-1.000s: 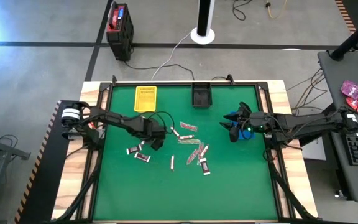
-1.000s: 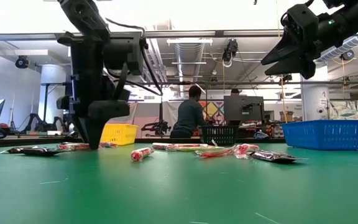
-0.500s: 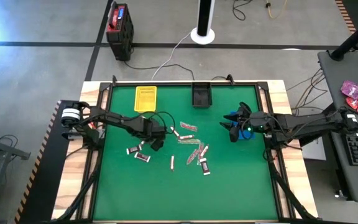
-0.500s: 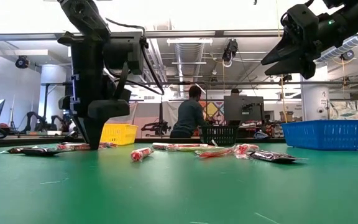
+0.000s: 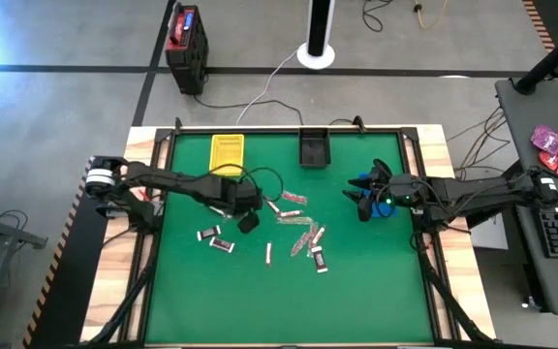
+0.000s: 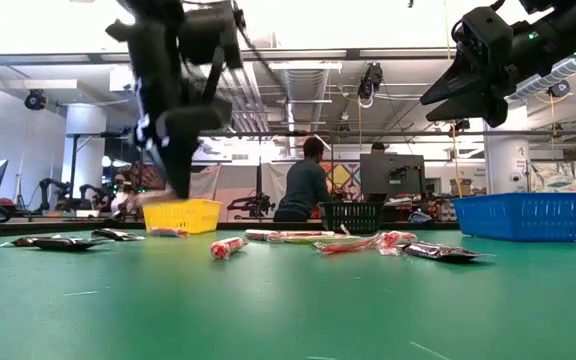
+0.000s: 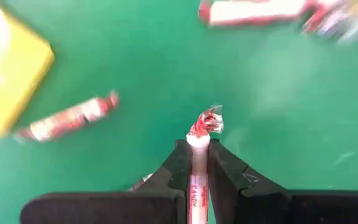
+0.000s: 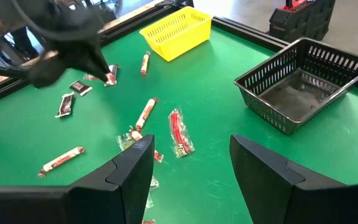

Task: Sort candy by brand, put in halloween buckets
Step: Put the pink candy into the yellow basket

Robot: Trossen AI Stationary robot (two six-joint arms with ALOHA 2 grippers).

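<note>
In the left wrist view my left gripper (image 7: 197,144) is shut on a white-and-red candy (image 7: 199,134). It hangs above the table (image 5: 248,222), near the yellow bucket (image 5: 227,153). Several more candies lie scattered mid-table, among them a dark one (image 5: 223,245) and a pink-red one (image 5: 294,197). The black bucket (image 5: 315,147) stands by the far edge. My right gripper (image 5: 361,206) waits open and high (image 6: 453,105) over the blue bucket (image 6: 528,215). My left gripper pinches the white-and-red candy between its two fingers, which come from above and point down. The candy lies along the fingers. Its body (image 7: 197,180) sits between them and its twisted end (image 7: 207,120) sticks out past the tips. It is lifted clear of the table.
A large black-and-red box (image 5: 188,44) and a white post base (image 5: 316,53) stand on the floor beyond the far edge. A person (image 6: 303,185) stands in the room behind. The nearest third of the green mat (image 5: 289,301) holds no candy.
My left gripper has risen from the table surface, lifting the white-and-red candy clear, and has drifted slightly toward the far edge. The right arm has kept still.
</note>
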